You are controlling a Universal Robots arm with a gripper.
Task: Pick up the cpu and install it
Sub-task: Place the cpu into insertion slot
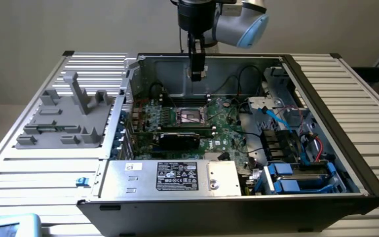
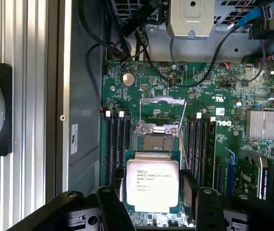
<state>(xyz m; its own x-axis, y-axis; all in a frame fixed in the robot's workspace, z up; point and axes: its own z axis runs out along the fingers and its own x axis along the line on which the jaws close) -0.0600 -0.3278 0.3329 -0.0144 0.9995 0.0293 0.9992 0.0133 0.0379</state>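
The cpu is a flat square chip with a silver-grey lid, printed text and a green edge. It sits between my gripper's two black fingers, which are shut on its sides. In the exterior view the gripper hangs above the open computer case with the chip at its tip, well above the motherboard. The empty CPU socket lies below with its metal load frame folded open. In the exterior view, the socket is straight under the gripper.
RAM slots flank the socket. A black graphics card lies in front of it, and a silver power supply box fills the case's near side. Black cables and drive bays crowd the case. A grey fixture tray stands outside on the exterior view's left.
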